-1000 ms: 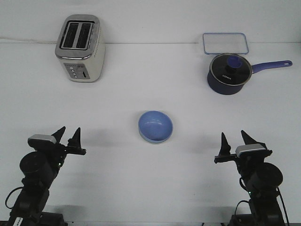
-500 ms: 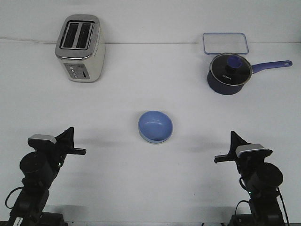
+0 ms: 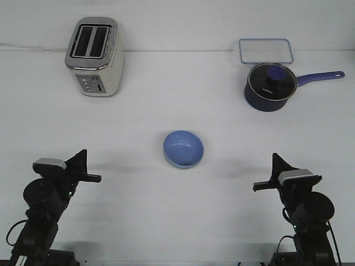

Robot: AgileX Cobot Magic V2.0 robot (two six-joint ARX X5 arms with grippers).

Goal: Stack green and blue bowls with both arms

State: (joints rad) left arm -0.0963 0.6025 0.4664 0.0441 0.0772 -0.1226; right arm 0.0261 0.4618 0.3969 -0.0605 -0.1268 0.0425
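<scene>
I see a periwinkle blue bowl (image 3: 183, 147) at the middle of the white table (image 3: 177, 100), a paler greenish rim showing under its near edge. Toward the far left corner, the toaster (image 3: 94, 55) is cream with silver trim and two dark slots. Toward the far right corner, the saucepan (image 3: 270, 86) is dark navy with a violet-blue handle and knob; behind it, a clear container (image 3: 265, 51) has a blue rim. I see both arms black, the left gripper (image 3: 82, 166) and right gripper (image 3: 273, 170) black, with grey wrist caps.
</scene>
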